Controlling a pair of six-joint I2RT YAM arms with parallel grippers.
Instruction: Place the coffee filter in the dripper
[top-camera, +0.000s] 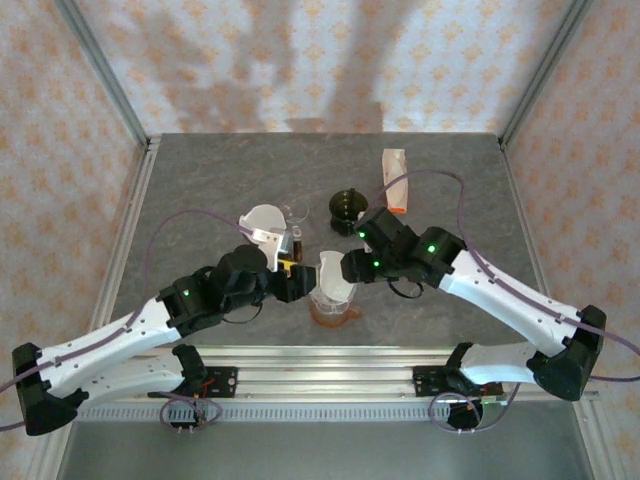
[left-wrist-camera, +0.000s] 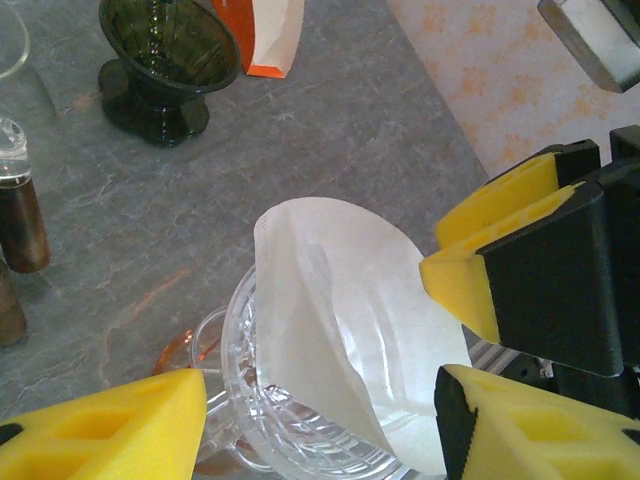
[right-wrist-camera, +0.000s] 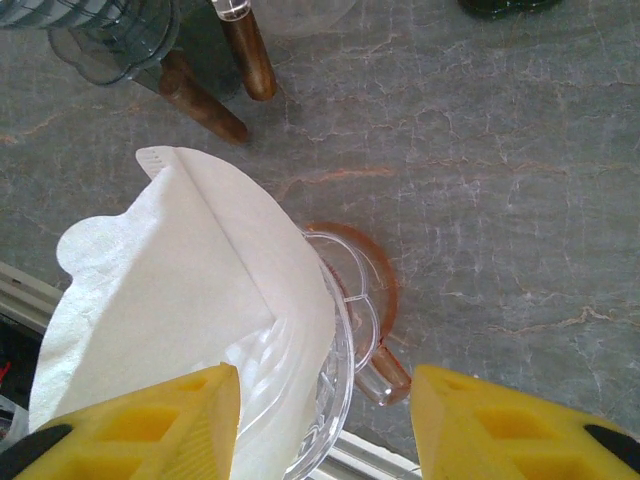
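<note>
White paper coffee filter (right-wrist-camera: 180, 270) stands in the clear cut-glass dripper (left-wrist-camera: 262, 400), rising above its rim.
Left gripper (left-wrist-camera: 320, 390) and right gripper (right-wrist-camera: 325, 385) flank the dripper, both part open and pinching nothing, fingers just beside the filter.

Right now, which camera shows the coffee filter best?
Right wrist: the coffee filter is large, its seam and edge clear. Left wrist shows its open mouth, lower edge cut off. Top external shows it tiny.

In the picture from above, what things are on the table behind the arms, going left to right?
White curved thing → clear glass → dark green dripper → orange-and-white packet.
</note>
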